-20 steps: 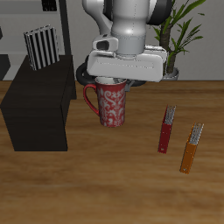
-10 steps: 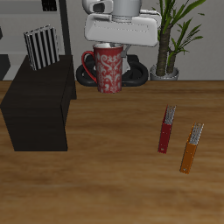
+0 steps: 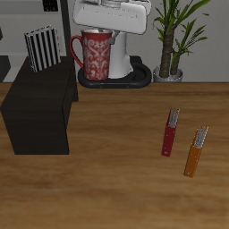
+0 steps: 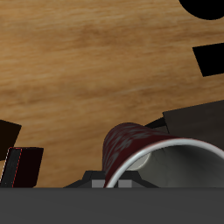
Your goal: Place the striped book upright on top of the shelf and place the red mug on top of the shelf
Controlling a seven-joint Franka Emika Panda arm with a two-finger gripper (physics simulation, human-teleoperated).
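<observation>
Red mug [image 3: 95, 55] pinched by jaws, lifted clear of table, striped book [image 3: 42, 47] upright on shelf [image 3: 40, 106]

Red mug [image 3: 96, 55] aloft, striped book [image 3: 41, 47] upright

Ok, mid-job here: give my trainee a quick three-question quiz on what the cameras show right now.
1. True or false: the striped book stands upright on top of the shelf.
2. Where is the red mug? A) resting on the table B) lifted clear of the table under the pincer C) on the shelf top
3. Which two narrow books lie on the table, and are they touching?

Key: 1 true. 2 B. 3 the red book and the orange book; they lie apart.
</observation>
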